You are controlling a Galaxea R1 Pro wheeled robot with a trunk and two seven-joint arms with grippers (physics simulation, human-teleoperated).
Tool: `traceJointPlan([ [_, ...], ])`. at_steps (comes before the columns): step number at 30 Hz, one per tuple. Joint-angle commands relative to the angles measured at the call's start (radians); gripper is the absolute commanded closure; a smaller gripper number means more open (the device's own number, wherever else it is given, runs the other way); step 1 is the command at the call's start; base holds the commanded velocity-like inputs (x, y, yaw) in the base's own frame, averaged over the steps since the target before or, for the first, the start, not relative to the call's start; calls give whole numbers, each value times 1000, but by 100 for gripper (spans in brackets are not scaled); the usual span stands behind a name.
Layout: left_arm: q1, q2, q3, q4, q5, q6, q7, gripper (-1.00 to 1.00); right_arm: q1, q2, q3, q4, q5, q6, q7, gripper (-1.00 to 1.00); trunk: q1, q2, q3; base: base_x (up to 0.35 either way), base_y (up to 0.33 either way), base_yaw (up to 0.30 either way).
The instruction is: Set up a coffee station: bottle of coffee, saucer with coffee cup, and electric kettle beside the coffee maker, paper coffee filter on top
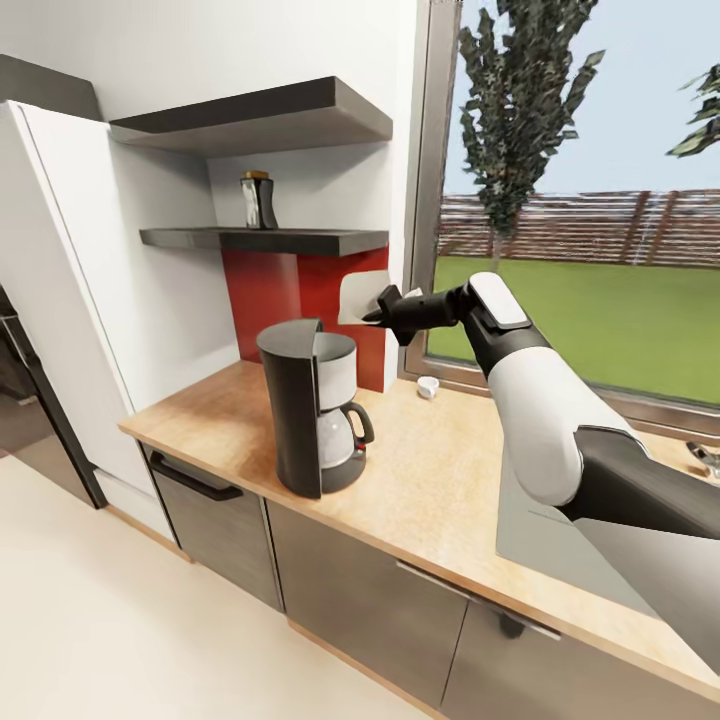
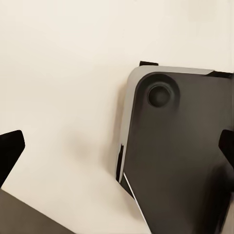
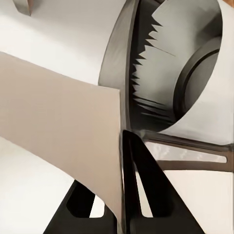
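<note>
Up at 11 o'clock, the bottle of coffee (image 1: 258,201) is sitting on the kitchen shelf (image 1: 300,240) — unmoved. At center, the coffee maker (image 1: 312,405) is standing on the countertop (image 1: 440,470), top bare. At 1 o'clock, the right gripper (image 1: 385,312) is clenching the paper coffee filter (image 1: 360,298) — 1 step underway. Saucer, kettle remaining; a small cup (image 1: 428,387) is waiting by the window (image 1: 600,200). Left gripper's (image 2: 117,151) fingers are spread.

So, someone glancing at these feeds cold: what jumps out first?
The right tool held up in the air above the countertop, pinching a pale paper coffee filter, just to the right of and above the black coffee maker. Next, the dark bottle of coffee alone on the lower shelf, above the coffee maker.
</note>
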Motion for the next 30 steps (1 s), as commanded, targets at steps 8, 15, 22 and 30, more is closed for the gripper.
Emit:
traceJointPlan([
  [8, 0, -2, 2, -2, 7, -1, 0, -100, -1, 1, -11, -1, 19, 1, -220, 100, 1, -2, 8, 0, 0, 0],
  [15, 0, -1, 2, -2, 8, 0, 0, -100, -1, 1, -11, 1, 19, 1, -259, 100, 1, -2, 9, 0, 0, 0],
  [22, 0, 0, 2, -2, 8, 1, 0, -100, -1, 1, -10, 0, 19, 1, -260, 100, 1, -2, 13, 0, 0, 0],
  [30, 0, 0, 1, -2, 8, 1, 0, -100, -1, 1, -10, 0, 19, 1, -260, 100, 1, -2, 25, 0, 0, 0],
])
